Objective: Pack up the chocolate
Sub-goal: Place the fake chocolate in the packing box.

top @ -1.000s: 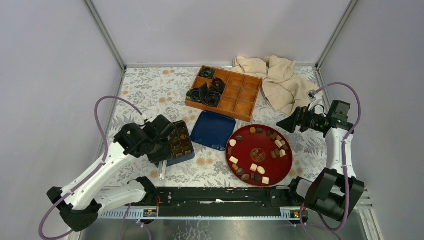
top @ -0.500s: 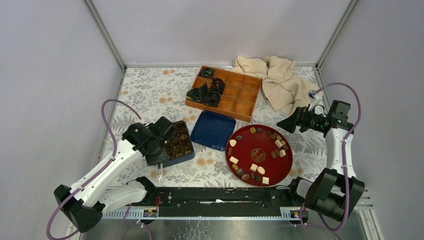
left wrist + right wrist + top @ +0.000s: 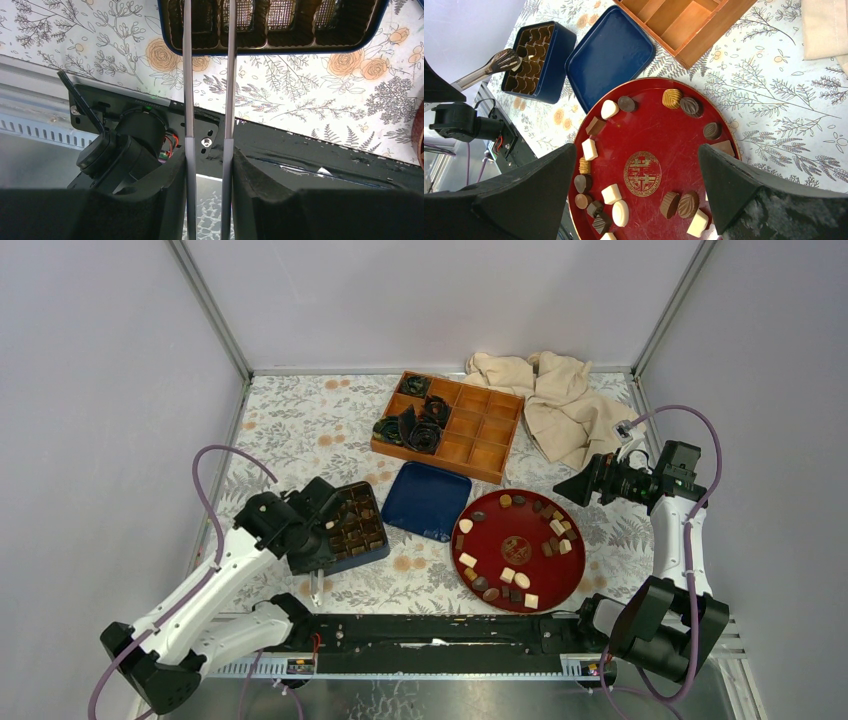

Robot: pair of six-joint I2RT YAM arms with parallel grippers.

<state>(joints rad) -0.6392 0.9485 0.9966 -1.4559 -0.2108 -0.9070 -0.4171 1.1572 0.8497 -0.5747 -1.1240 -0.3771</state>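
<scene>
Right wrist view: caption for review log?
Open right tool frames red plate of assorted chocolates; blue box, lid and wooden tray beyond.

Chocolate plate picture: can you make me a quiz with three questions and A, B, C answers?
1. What colour is the flat lid? A green B blue C yellow
2. The right gripper is: A open B shut tight C holding the lid
3. Where do the loose chocolates lie? A in the lid B in the right gripper C on the red plate
Answers: B, the lid beside the plate is blue; A, its fingers stand wide apart; C, they ring the red plate.
</scene>
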